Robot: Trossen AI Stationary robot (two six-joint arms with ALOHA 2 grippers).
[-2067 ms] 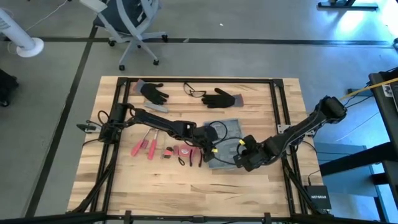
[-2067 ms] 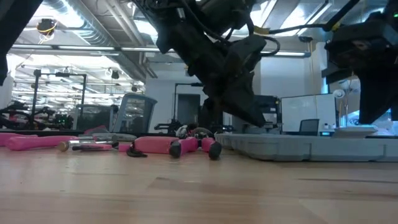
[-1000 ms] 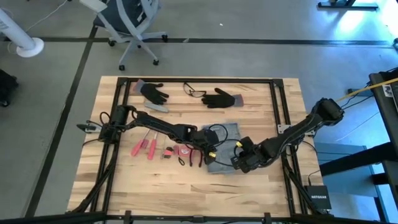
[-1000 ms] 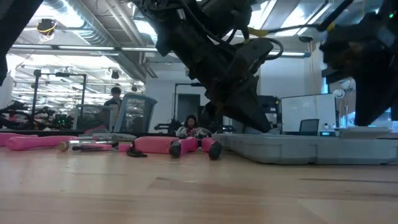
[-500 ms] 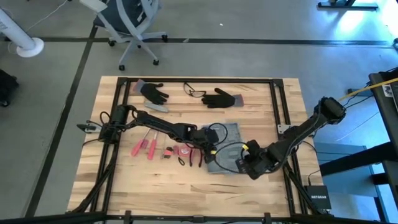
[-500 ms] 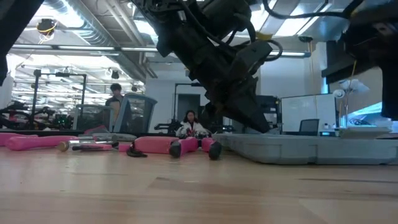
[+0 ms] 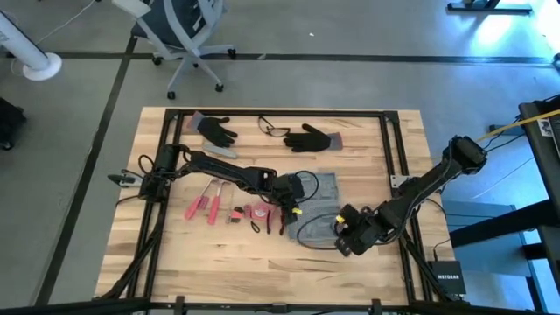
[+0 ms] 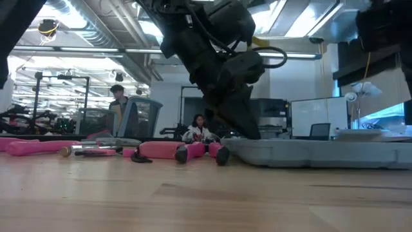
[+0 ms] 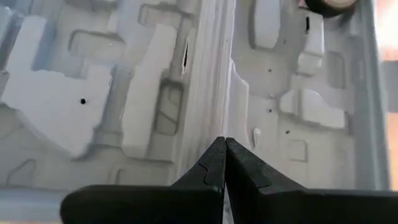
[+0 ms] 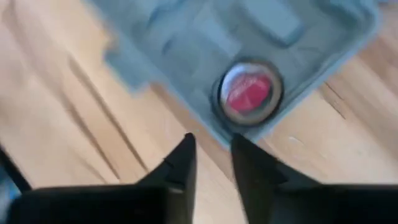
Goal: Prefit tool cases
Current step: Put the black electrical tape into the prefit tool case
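The flat grey-blue plastic tool case (image 7: 317, 208) lies open on the wooden worktop (image 7: 227, 262), right of centre, both moulded halves facing up. A round black-rimmed red disc (image 10: 249, 93) sits in a slot near one corner of the case; what it is cannot be told. The other slots that show look bare.

The left hand (image 9: 224, 163) hovers over the ridge between the two halves, its fingers pressed together on nothing. The right hand (image 10: 211, 163) hangs over bare wood just off the case's near-right corner, fingers a little apart — nothing between them.

Left of the case, just beside its edge, lie loose red-handled tools (image 7: 249, 215) in a row. Along the far edge rest two black gloves with grey cuffs (image 7: 214, 129) and a pair of clear safety glasses (image 7: 273, 128), well apart from the case. The front strip of the worktop is open wood.

In the room behind, two people (image 8: 198, 129) show beyond the worktop.
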